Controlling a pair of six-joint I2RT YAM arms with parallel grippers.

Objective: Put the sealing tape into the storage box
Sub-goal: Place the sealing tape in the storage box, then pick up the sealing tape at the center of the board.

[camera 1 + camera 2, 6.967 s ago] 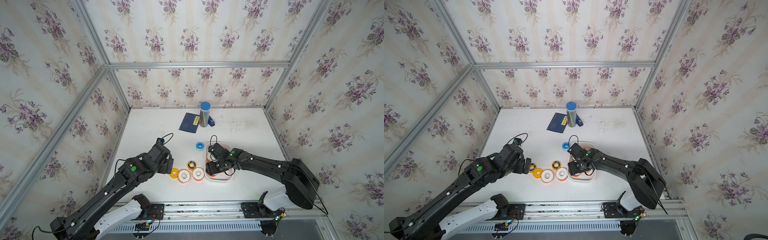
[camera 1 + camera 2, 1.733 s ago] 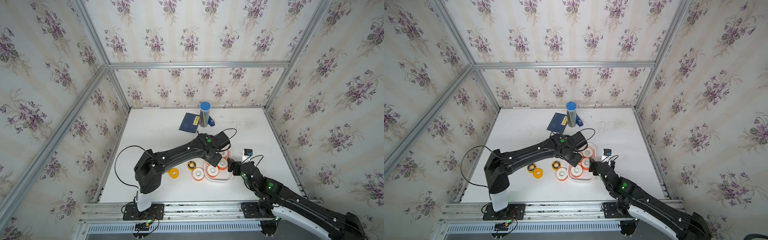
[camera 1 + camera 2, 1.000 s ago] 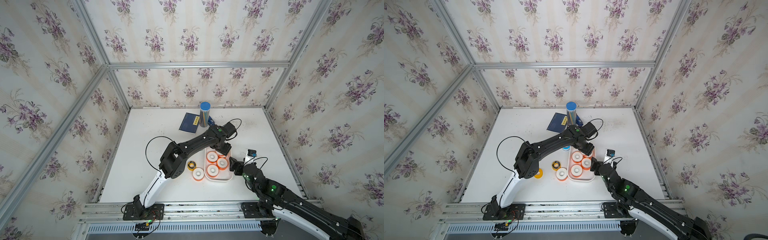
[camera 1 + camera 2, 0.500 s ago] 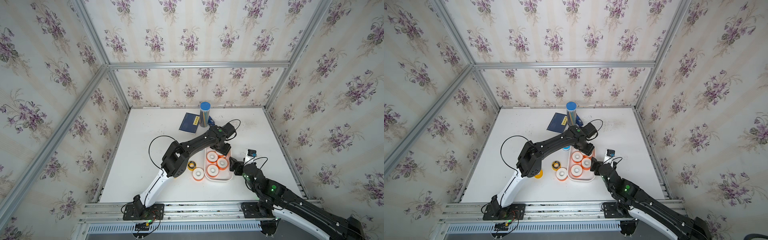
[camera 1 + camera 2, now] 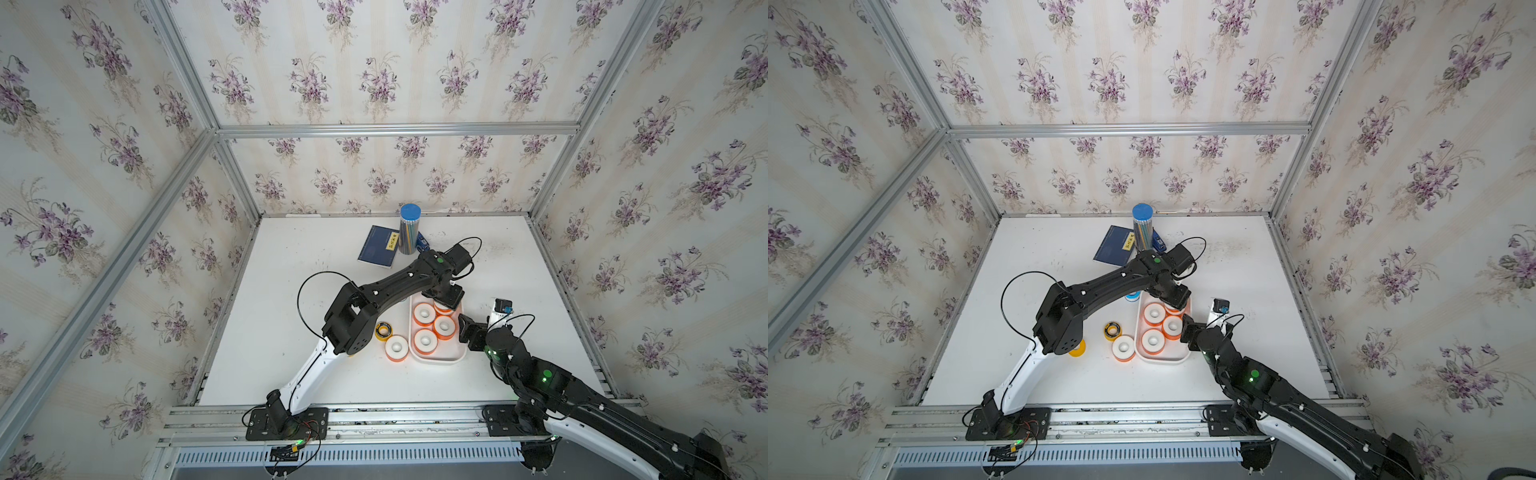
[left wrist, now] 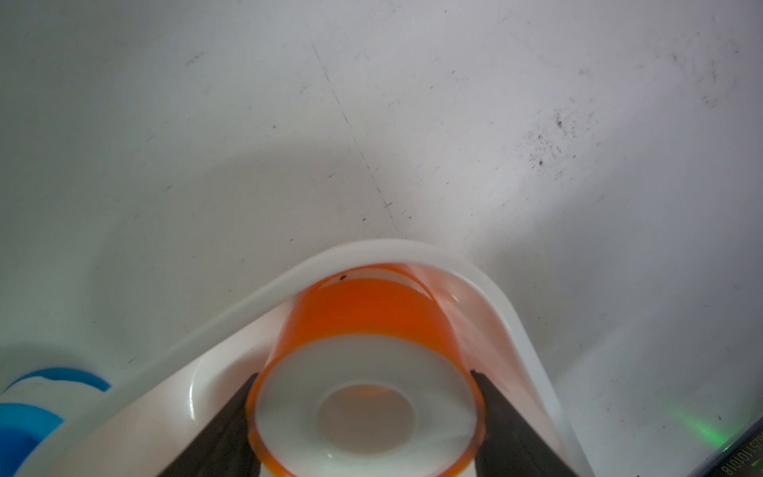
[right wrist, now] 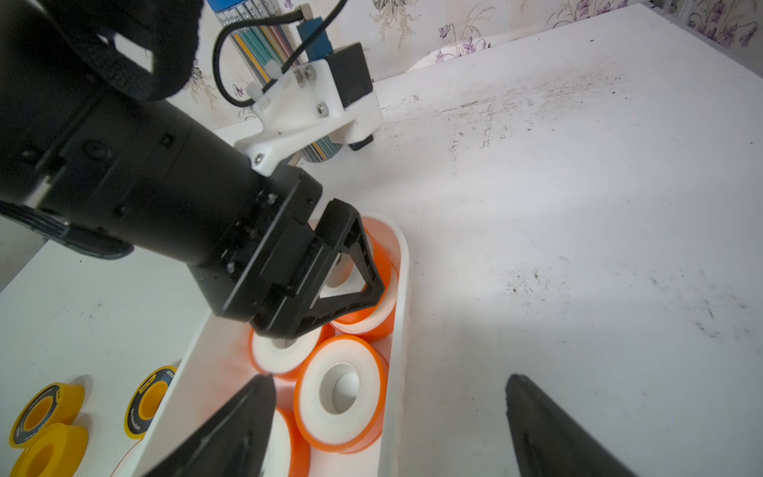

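The storage box [image 5: 440,360] [image 5: 1163,360] is a shallow white tray in the middle of the table. Four white-faced, orange-rimmed rolls of sealing tape [image 5: 424,340] [image 7: 340,392] lie in it. My left gripper [image 5: 446,301] [image 6: 365,413] is at the box's far end, opening around another orange-rimmed roll [image 6: 363,314] that sits low inside the far corner. My right gripper [image 5: 467,332] [image 7: 392,413] hangs open at the box's right rim, one finger over the rolls and one over the table. Outside, to the left, lie an orange-rimmed roll [image 5: 1123,347], a yellow-and-black roll [image 5: 1112,330], a yellow roll [image 5: 1077,348] and a blue-and-white roll [image 5: 1133,296].
A dark blue notebook [image 5: 377,250] and a tall blue-capped cylinder [image 5: 409,228] stand at the back of the table, just behind my left wrist. The left arm stretches across the table above the loose rolls. Flowered walls close in three sides.
In the last second both arms hold almost still. Before that, my left gripper carried its roll from the box's middle to the far end, and the right arm drew back.
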